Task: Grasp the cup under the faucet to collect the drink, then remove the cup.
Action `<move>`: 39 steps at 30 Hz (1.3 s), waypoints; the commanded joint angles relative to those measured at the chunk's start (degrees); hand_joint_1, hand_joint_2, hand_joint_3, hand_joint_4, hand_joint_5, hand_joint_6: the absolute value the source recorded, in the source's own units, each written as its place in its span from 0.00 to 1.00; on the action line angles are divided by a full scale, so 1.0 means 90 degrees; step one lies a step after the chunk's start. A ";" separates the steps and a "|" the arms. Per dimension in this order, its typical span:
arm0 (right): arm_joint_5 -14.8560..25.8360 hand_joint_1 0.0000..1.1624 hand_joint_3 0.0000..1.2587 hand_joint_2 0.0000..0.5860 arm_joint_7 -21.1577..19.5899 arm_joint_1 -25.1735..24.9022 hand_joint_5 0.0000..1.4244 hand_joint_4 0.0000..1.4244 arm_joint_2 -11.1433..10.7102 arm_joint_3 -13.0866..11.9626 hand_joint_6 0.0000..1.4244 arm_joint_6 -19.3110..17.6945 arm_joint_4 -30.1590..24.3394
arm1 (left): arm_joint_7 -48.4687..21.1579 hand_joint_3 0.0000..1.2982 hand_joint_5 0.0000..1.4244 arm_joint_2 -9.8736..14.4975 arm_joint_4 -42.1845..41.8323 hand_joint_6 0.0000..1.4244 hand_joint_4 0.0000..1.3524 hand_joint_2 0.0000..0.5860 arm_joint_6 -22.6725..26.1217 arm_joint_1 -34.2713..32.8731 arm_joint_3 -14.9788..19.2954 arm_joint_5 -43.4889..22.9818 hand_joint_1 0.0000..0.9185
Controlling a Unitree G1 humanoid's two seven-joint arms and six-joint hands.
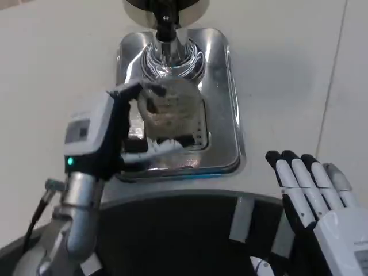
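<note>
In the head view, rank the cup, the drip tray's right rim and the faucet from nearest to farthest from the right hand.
From the right hand:
1. Drip tray, right rim, nearest.
2. Cup, mid-tray, held by the left hand.
3. Faucet, top centre, farthest.

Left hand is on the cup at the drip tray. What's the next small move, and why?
Probably move the cup back toward the faucet and let go: the left hand grips the clear cup on the steel tray, just below the faucet. Whether it is filling is unclear. The right hand waits open, aside.
</note>
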 commanded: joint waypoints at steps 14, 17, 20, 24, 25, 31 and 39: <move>0.0189 0.31 0.00 0.84 -0.0022 0.0184 0.00 0.00 -0.0193 -0.0084 0.00 -0.0017 0.0055 | 0.0652 0.78 0.90 0.0358 0.1496 0.98 0.81 0.06 0.0055 -0.1078 -0.0535 -0.0255 0.80; 0.0195 0.31 0.00 0.84 0.0002 0.0144 0.00 0.00 -0.0179 -0.0069 0.00 -0.0002 0.0068 | 0.0500 0.60 0.78 0.0409 0.1480 0.91 0.66 0.00 -0.0043 -0.1033 -0.0589 -0.0354 0.72; 0.0196 0.31 0.00 0.84 0.0062 0.0089 0.00 0.00 -0.0153 -0.0031 0.00 0.0020 0.0063 | 0.0421 0.42 0.65 0.0454 0.1473 0.77 0.46 0.05 -0.0115 -0.1002 -0.0631 -0.0439 0.55; 0.0192 0.31 0.00 0.84 0.0120 0.0050 0.00 0.00 -0.0162 0.0011 0.00 0.0006 0.0039 | 0.0193 0.30 0.58 0.0512 0.1456 0.68 0.31 0.08 -0.0245 -0.1002 -0.0641 -0.0652 0.36; 0.0194 0.31 0.00 0.84 0.0134 0.0041 0.00 0.00 -0.0167 0.0022 0.00 -0.0001 0.0036 | 0.0166 0.29 0.58 0.0531 0.1436 0.69 0.30 0.08 -0.0271 -0.0998 -0.0651 -0.0675 0.34; 0.0195 0.31 0.00 0.84 0.0123 0.0011 0.00 0.00 -0.0183 0.0081 0.00 -0.0030 0.0053 | -0.0034 0.23 0.53 0.0656 0.1331 0.62 0.26 0.07 -0.0434 -0.0891 -0.0608 -0.0884 0.24; 0.0672 0.31 0.00 0.84 0.0280 -0.0368 0.00 0.00 -0.0021 0.0008 0.00 0.0088 -0.0194 | -0.0130 0.17 0.44 0.1636 0.0229 0.50 0.20 0.07 -0.0497 0.0399 -0.0020 -0.1135 0.17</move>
